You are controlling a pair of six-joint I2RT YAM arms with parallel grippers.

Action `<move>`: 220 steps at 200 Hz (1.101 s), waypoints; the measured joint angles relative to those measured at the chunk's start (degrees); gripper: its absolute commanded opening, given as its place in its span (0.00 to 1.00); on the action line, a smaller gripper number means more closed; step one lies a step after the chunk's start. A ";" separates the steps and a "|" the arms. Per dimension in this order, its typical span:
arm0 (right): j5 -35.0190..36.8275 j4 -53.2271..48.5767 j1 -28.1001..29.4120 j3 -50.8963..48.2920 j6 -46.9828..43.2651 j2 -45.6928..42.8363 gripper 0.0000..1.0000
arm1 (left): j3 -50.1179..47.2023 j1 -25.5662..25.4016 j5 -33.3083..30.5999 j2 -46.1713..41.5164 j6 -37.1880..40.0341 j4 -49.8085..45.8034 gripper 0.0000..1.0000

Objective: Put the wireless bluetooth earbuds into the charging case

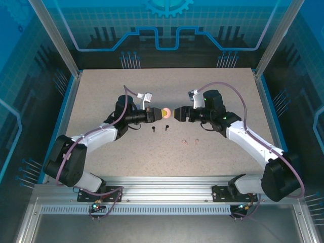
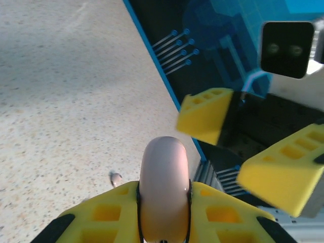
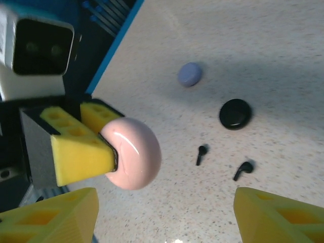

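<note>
Pink case (image 3: 132, 152): round, glossy, closed, held in air. Black buds (image 3: 201, 153) lie apart on table (image 1: 101, 91) nr black case (image 3: 235, 113) and lilac case (image 3: 190, 74) (both closed). Pink buds (image 1: 184, 141) lie right of the black ones.

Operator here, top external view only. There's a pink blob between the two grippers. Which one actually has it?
Observer: The left gripper has it. Its yellow fingers clamp the edges of a round pink case, which looks closed.
Operator: Is the right one on it too?
Observer: No. The right gripper is open, facing the case with both its fingers apart from it.
</note>
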 measured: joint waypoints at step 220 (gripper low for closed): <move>-2.97 1.73 -5.25 1.14 -0.70 7.69 0.56 | 2.03 0.48 5.18 -0.22 1.64 -3.69 0.00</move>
